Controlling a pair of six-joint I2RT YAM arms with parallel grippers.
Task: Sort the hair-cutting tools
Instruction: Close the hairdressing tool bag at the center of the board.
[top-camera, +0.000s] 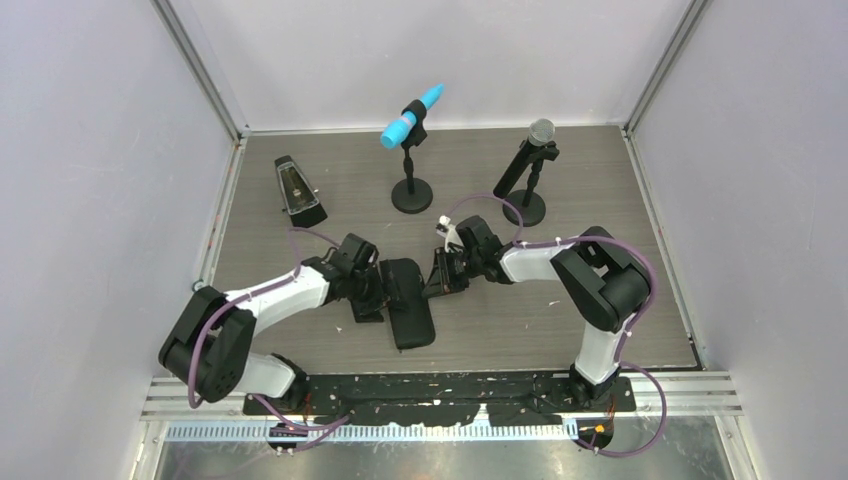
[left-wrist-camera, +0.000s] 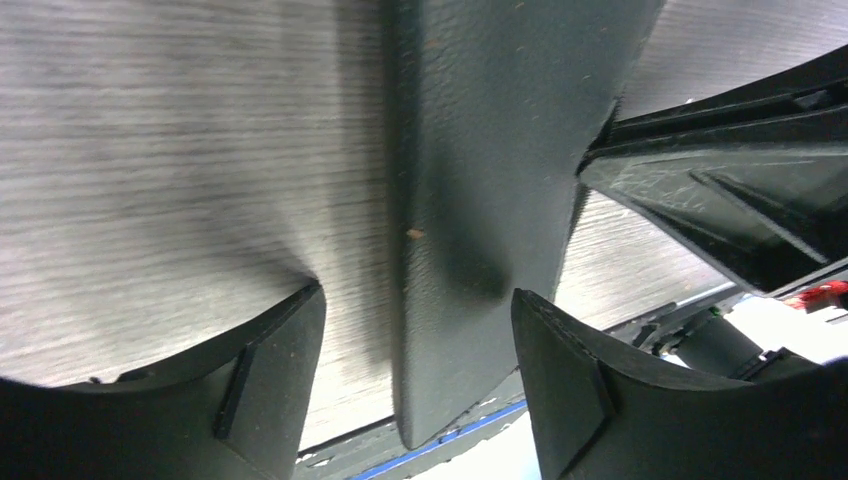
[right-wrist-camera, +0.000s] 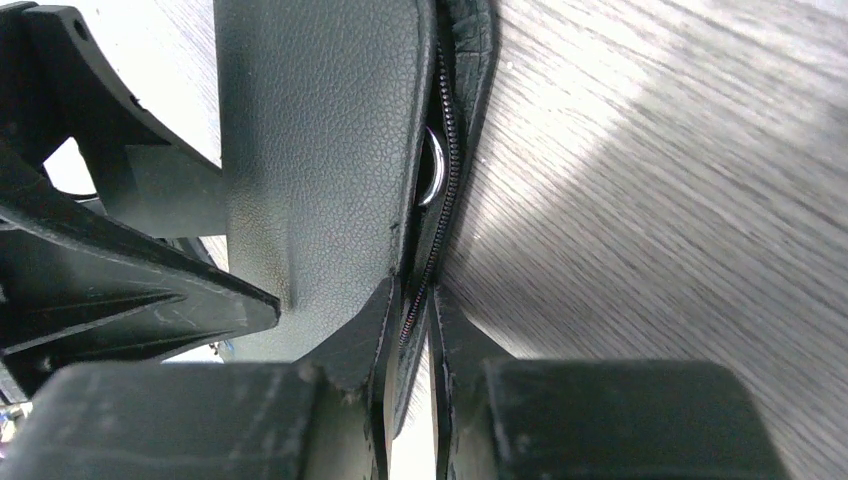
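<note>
R claw (right-wrist-camera: 412, 300) is nipped narrow on the zip case (right-wrist-camera: 310, 150) seam mid-surface, L claw (left-wrist-camera: 415, 300) wide astride it, and I see a scissor ring (right-wrist-camera: 433, 172) inside, straight ahead of R.

zip case (top-camera: 408, 302): black, flat, centre
metronome (top-camera: 299, 190): black, upright, upper left
blue microphone (top-camera: 412, 115): on stand, top centre
grey-headed microphone (top-camera: 528, 160): on stand, just right
</note>
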